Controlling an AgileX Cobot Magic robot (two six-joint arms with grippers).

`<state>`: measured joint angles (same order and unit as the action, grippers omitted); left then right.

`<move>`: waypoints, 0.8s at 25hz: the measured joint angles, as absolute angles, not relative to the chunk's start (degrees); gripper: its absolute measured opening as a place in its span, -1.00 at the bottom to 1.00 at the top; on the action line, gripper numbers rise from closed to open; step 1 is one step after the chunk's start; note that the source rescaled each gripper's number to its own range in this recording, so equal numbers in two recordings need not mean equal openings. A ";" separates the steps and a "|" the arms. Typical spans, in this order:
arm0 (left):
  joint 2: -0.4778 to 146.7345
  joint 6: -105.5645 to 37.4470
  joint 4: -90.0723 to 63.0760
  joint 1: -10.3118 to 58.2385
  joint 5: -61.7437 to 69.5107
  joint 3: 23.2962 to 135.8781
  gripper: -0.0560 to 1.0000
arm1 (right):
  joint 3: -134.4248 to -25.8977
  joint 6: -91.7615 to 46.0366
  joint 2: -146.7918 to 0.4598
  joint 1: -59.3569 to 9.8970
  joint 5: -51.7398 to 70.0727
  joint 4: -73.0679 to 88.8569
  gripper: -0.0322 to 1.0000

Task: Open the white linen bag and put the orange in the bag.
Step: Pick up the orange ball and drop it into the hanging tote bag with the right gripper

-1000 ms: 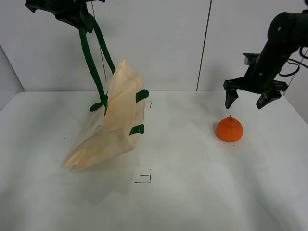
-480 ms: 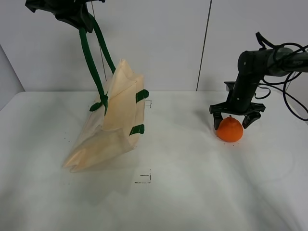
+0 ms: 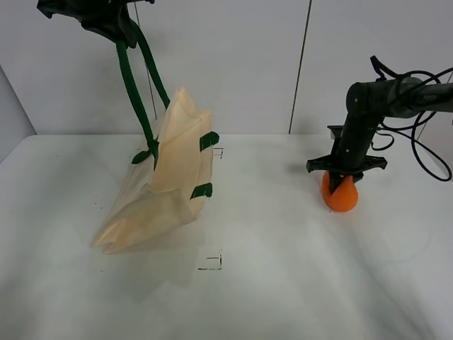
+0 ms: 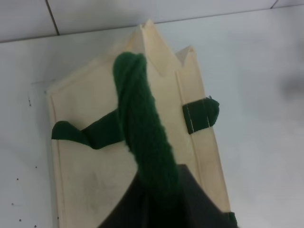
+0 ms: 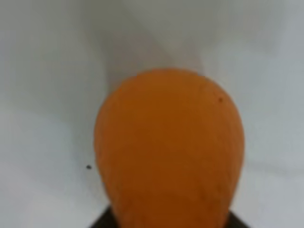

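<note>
The white linen bag [image 3: 173, 177] hangs tilted, its bottom resting on the table, its dark green handles [image 3: 134, 85] pulled up tight. My left gripper [image 3: 113, 28] is high at the top left, shut on the handles. In the left wrist view the green strap [image 4: 142, 137] runs from the jaws down to the cream cloth [image 4: 85, 123]. The orange [image 3: 342, 199] sits on the table at the right. My right gripper [image 3: 340, 181] is down over it, jaws closed on its sides. The orange [image 5: 168, 147] fills the right wrist view and looks squeezed narrow.
The white table [image 3: 283, 283] meets a pale wall at the back. Small black corner marks [image 3: 211, 263] lie on the table by the bag. Black cables [image 3: 425, 152] hang behind the right arm.
My right gripper came down from above the orange, straddled it with open jaws, then closed on it. The bag and the left arm have not moved.
</note>
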<state>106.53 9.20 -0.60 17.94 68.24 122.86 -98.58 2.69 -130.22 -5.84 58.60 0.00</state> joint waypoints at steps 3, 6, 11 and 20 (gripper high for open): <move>106.53 9.20 -0.60 17.94 68.24 122.86 -0.89 | -99.74 1.76 -127.78 -5.84 59.75 2.36 -0.93; 106.53 9.20 -0.60 17.94 68.24 122.86 -0.89 | -103.58 0.00 -124.38 -5.84 61.87 9.72 -0.93; 106.53 9.20 -0.60 17.94 68.24 122.86 -0.89 | -111.89 -2.85 -118.91 -8.12 63.01 25.65 -0.93; 106.53 9.20 -0.60 17.94 68.24 122.86 -0.89 | -114.45 -3.12 -121.20 -23.24 51.02 32.80 -0.93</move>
